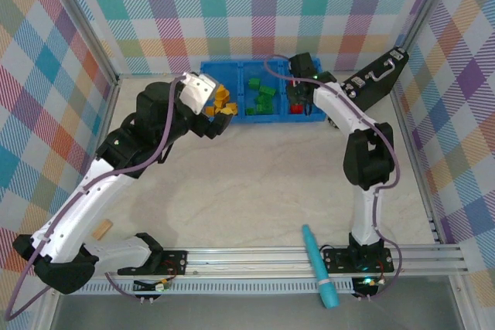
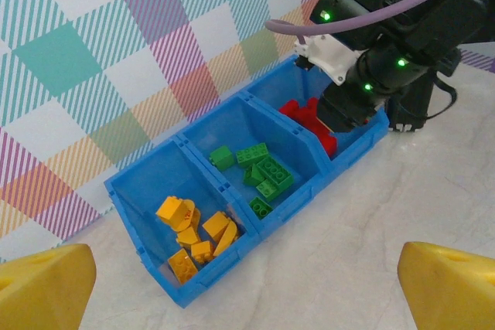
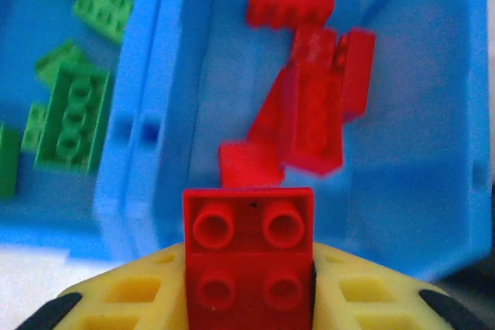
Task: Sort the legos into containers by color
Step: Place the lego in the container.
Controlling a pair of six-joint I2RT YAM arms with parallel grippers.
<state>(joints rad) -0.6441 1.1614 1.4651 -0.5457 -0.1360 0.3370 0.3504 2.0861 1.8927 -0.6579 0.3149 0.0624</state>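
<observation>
Right gripper (image 3: 247, 293) pinches a red lego (image 3: 247, 226), studs facing its wrist camera.

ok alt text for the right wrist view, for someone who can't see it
The right gripper grips a red four-stud brick between its yellow fingers, close to the camera. Beyond it lies the blue tray, one compartment holding several red bricks, with green bricks in the neighbouring compartment on the left.
</observation>
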